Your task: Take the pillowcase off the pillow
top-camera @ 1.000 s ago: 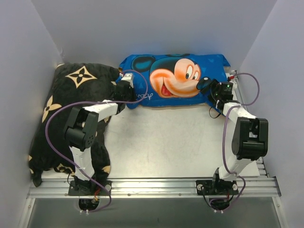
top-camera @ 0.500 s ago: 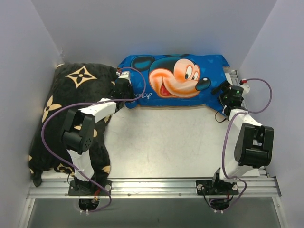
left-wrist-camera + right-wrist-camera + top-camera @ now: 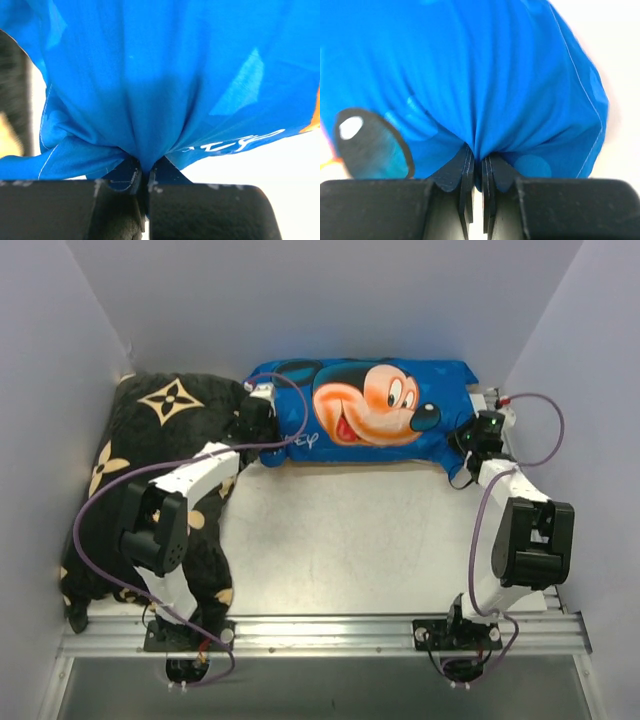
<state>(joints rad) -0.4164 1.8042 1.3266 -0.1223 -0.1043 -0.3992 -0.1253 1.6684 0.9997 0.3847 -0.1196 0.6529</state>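
Pillowcase (image 3: 370, 415) ends clamped in left and right jaws, black pillow (image 3: 140, 430) beside left end

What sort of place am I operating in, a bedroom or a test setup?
Probably a lab test cell, not a home: plain pale panel walls box in a white tabletop, with a slotted aluminium rail along its near edge.

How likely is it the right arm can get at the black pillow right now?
Probably not. The right gripper is shut on the pillowcase at its right end, and the black pillow lies at the far left, beyond the left arm.
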